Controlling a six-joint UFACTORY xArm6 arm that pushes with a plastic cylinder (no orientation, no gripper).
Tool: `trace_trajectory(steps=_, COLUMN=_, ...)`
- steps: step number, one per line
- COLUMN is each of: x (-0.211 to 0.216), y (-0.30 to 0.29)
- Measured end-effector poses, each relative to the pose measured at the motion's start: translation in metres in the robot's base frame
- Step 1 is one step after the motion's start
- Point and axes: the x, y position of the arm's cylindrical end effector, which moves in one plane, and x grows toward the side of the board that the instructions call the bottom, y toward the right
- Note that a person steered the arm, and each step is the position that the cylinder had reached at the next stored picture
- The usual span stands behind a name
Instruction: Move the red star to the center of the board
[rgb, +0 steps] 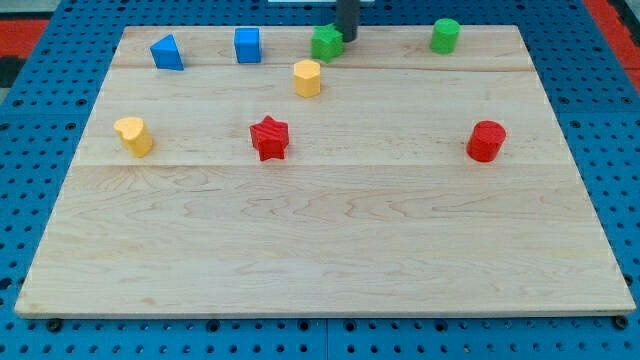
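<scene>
The red star (269, 138) lies on the wooden board (330, 250), left of the middle and a little toward the view's top. My tip (346, 38) is at the view's top edge of the board, touching or just right of the green star-like block (326, 42). The tip is far from the red star, up and to its right.
A yellow hexagon block (307, 77) sits between the tip and the red star. A blue wedge (167, 52) and a blue cube (247, 45) lie at top left. A green cylinder (445, 35) is at top right, a red cylinder (486, 141) at right, a yellow block (133, 135) at left.
</scene>
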Motion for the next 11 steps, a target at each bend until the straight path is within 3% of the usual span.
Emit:
trace_trajectory(steps=2, x=0.003, y=0.017)
trace_trajectory(steps=3, x=0.043, y=0.080)
trace_trajectory(steps=6, x=0.245, y=0.004)
trace_trajectory(steps=7, x=0.284, y=-0.103)
trace_trajectory(steps=8, x=0.246, y=-0.145)
trace_trajectory(steps=11, x=0.206, y=-0.075)
